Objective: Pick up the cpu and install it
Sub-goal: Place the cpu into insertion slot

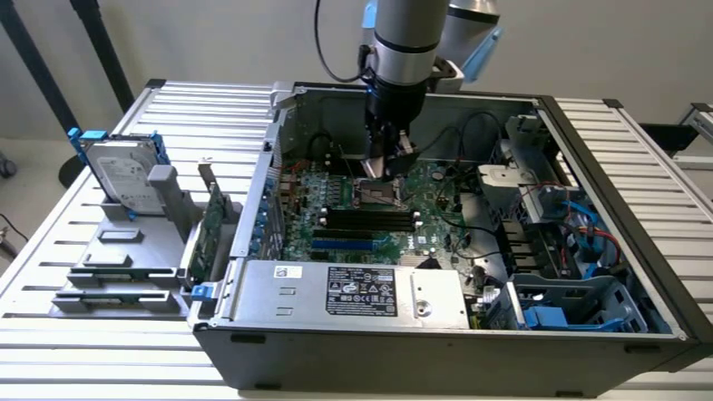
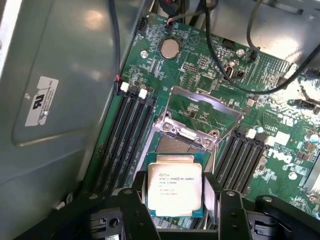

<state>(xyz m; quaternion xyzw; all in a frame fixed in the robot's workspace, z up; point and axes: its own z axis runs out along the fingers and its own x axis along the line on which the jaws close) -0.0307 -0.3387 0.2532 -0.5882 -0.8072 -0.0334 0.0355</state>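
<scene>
my gripper [image 2: 176, 200] clamps the cpu [image 2: 174, 180] flat. the open socket [image 2: 182, 145] lies just beneath, slightly ahead (plate [image 2: 205, 100] raised).

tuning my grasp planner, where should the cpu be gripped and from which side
By its two opposite thin edges, from straight above. The cpu is a flat square lying level, metal lid up, so only the edges offer purchase. The gripper holds it this way, a finger on each side, above the open socket.
</scene>
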